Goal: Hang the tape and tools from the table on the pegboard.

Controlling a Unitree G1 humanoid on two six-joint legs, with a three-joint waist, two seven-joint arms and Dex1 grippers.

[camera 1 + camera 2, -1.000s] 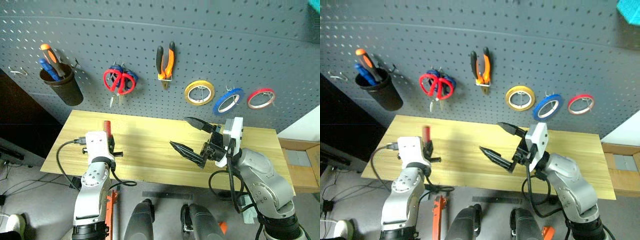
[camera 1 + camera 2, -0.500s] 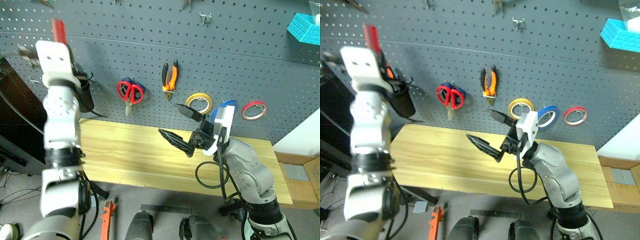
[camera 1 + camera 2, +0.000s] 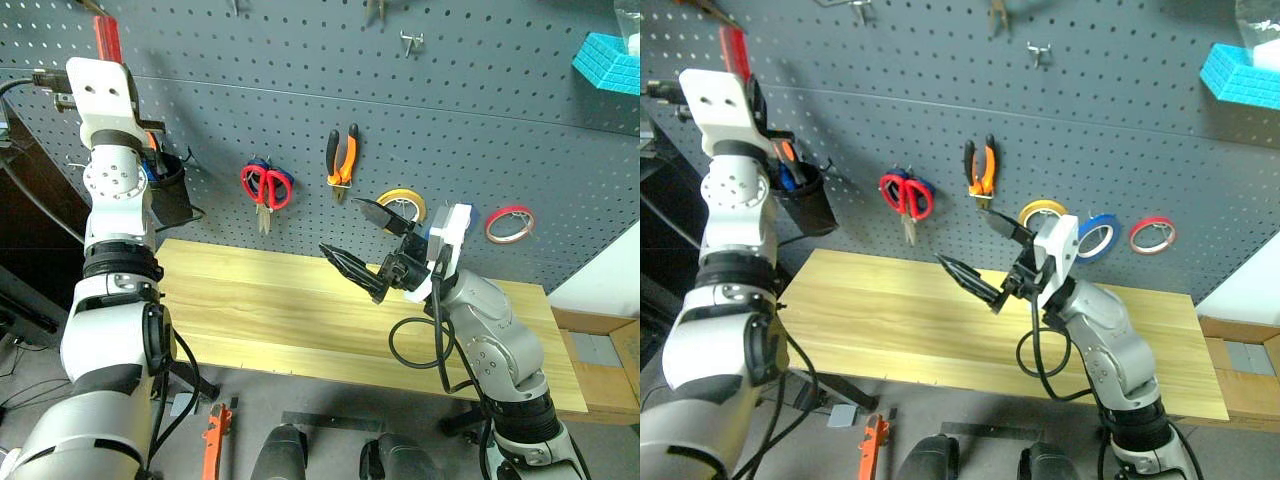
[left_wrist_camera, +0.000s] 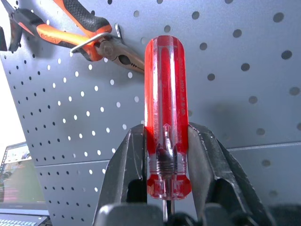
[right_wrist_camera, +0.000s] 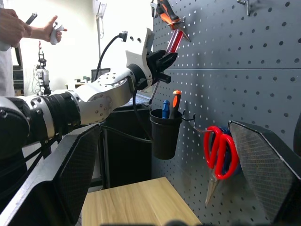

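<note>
The pegboard (image 3: 500, 120) covers the upper half of both head views, and the table (image 3: 270, 300) runs below it across the middle, its wood bare. Already on the board in the left eye view are the red-handled scissors (image 3: 266, 185) left of centre, the orange-and-black pliers (image 3: 341, 160) just right of them, and a row of tape rings towards the right: the yellow tape ring (image 3: 398, 200), the blue tape (image 3: 1096, 235), half hidden behind the right arm, and the red tape ring (image 3: 509, 223). A black cup (image 3: 172, 195) with a few tools standing in it hangs at the left.

The red-handled screwdriver (image 4: 165, 113) is the one tool not yet hung. It is at the upper left of the head views, upright and close to the board, above the cup.

The main risk, as I judge it, is the placing. The left wrist view looks up along the handle, so the blade tip is out of sight behind the fingers; if the tip comes down on the cup's rim or on the tools inside instead of the opening, the screwdriver could tip out and fall past the table edge. Another pair of pliers (image 4: 80, 35) hangs just beside the handle's top, and a sideways move could knock it off its hook.

The left gripper (image 4: 165, 155) is clamped on the handle's lower part, one finger on each side. The right gripper (image 3: 370, 245) hangs over the table at mid-frame with its fingers spread wide, holding and touching nothing.
</note>
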